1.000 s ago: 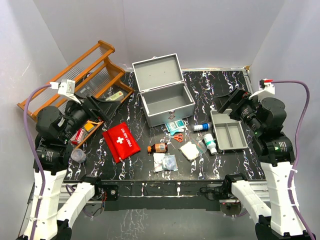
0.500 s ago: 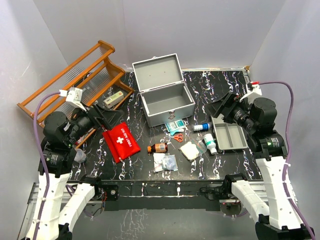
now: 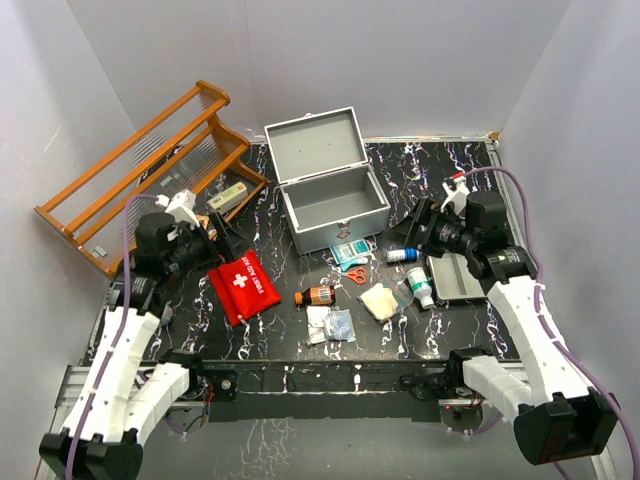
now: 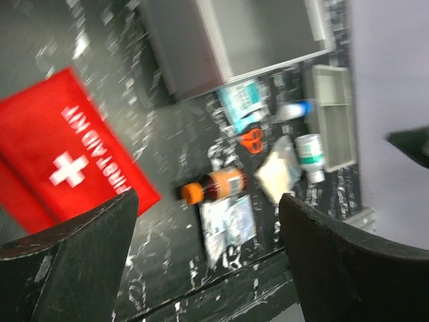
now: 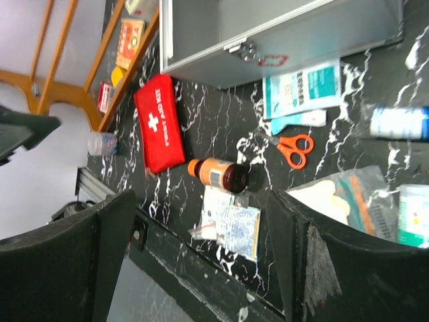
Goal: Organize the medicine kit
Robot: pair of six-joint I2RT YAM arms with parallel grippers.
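Top external: medicine kit (image 3: 335,205) sits back-centre, lid up. L gripper (image 3: 212,238) and R gripper (image 3: 408,232) both hover w/ fingers apart, nothing held. I'd drop L onto the brown bottle (image 3: 318,296), pinch across its body, keep R clear.

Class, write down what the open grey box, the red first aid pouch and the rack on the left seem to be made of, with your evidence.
The medicine kit is likely painted metal: matt grey, thin stiff walls, a shiny latch. The red pouch is probably fabric: flat, soft-edged, matt. The rack looks like varnished wood: warm orange-brown rails.
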